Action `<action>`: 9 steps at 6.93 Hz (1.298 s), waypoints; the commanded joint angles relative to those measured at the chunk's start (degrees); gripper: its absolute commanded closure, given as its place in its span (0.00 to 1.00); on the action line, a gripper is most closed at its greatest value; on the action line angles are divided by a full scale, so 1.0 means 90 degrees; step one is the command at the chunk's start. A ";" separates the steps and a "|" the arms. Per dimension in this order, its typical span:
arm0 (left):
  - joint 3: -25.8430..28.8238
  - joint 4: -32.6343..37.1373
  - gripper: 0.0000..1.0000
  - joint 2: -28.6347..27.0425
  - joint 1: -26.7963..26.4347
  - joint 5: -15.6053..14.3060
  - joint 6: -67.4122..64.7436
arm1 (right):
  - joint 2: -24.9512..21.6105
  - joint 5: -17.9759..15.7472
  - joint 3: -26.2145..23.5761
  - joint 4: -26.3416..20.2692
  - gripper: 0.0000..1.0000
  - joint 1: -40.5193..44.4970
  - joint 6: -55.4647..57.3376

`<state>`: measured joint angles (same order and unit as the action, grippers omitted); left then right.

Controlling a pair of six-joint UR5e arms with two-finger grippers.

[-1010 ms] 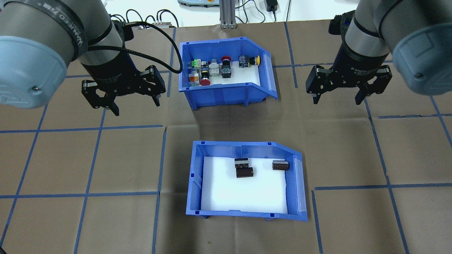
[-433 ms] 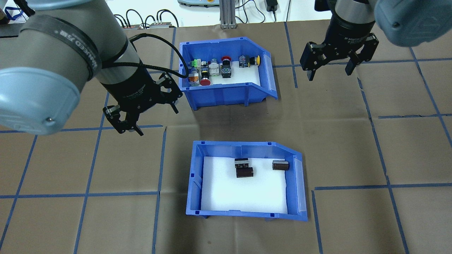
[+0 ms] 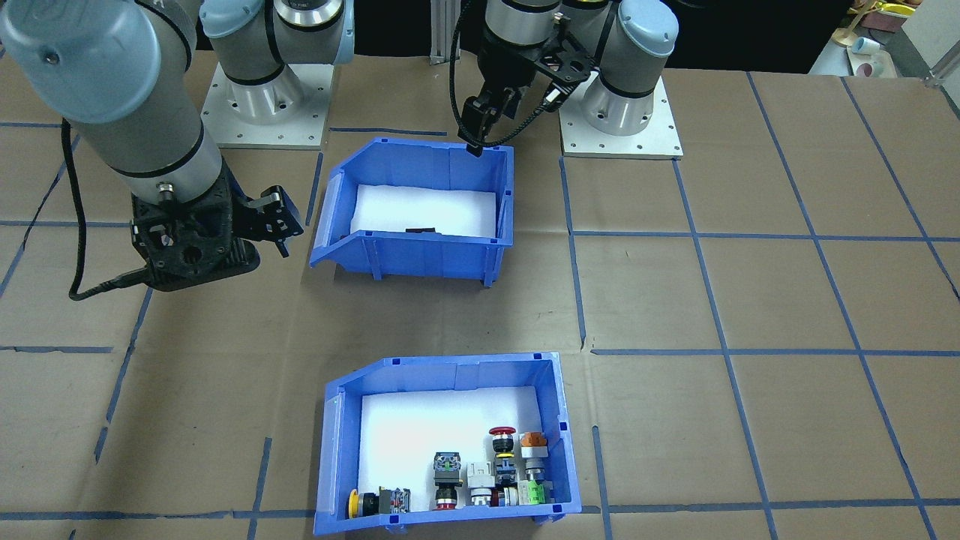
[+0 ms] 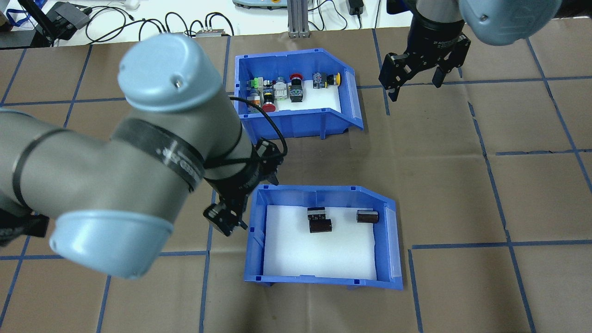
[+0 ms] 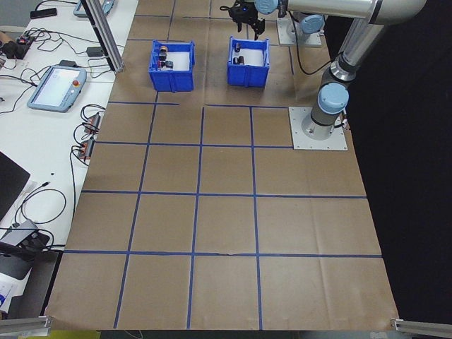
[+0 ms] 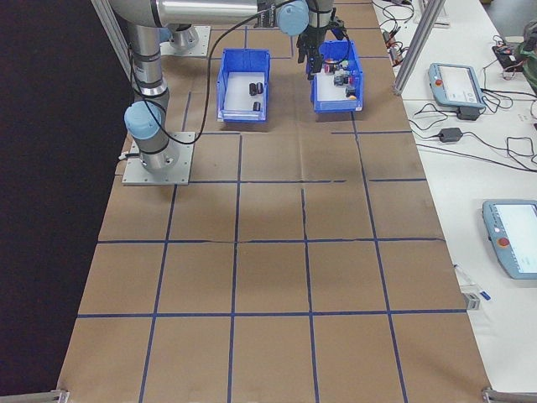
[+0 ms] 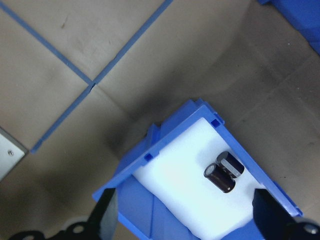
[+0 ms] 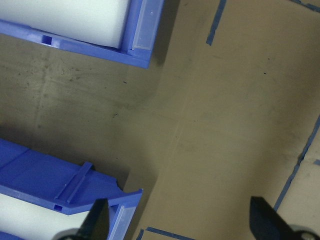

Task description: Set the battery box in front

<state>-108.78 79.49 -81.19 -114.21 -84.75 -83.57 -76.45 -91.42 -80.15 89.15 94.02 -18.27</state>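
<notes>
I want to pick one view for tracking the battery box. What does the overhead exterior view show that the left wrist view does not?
Only the overhead view shows the whole battery box, the switch bin, three cylinders and both grippers: left gripper, right gripper. Only the left wrist view shows the box's corner close up between the open jaws. Both show the foam lining and paired cylinders.

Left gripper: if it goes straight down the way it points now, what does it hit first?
Probably the battery box, at its left corner wall: the left gripper, open, frames that wall between its fingers. Height above it is unclear.
</notes>
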 commanded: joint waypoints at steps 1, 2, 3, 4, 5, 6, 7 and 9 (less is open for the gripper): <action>-0.0822 -0.1064 0.02 0.0193 -0.0589 0.0022 -0.1801 | 0.0514 -0.0018 0.0436 0.0095 0.00 0.0459 -0.1324; -0.1094 -0.1339 0.02 0.0212 -0.0852 0.0002 -0.2717 | 0.0971 -0.0008 0.0884 0.0095 0.00 0.0809 -0.2122; -0.1648 -0.2405 0.02 0.0145 -0.1077 -0.0007 -0.3664 | 0.1256 -0.0018 0.1265 0.0105 0.00 0.1161 -0.2807; -0.2108 -0.3305 0.02 0.0028 -0.1224 -0.0065 -0.3964 | 0.1462 -0.0018 0.1453 0.0134 0.00 0.1425 -0.3752; -0.2209 -0.3401 0.02 -0.0050 -0.1245 -0.0018 -0.4034 | 0.1599 -0.0008 0.1484 0.0211 0.00 0.1602 -0.4583; -0.2220 -0.3451 0.02 -0.0293 -0.1245 -0.0008 -0.4093 | 0.1784 -0.0008 0.1484 0.0396 0.00 0.1700 -0.5191; -0.2259 -0.3848 0.02 -0.0614 -0.1284 -0.0007 -0.4084 | 0.1921 -0.0008 0.1494 0.0591 0.00 0.1875 -0.5216; -0.2637 -0.4076 0.05 -0.0823 -0.1663 -0.0036 -0.4093 | 0.2214 0.0021 0.1494 0.0788 0.00 0.1994 -0.5090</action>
<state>-130.23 43.96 -87.55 -127.11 -84.80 -120.35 -58.16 -91.43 -66.74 95.39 111.38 -64.38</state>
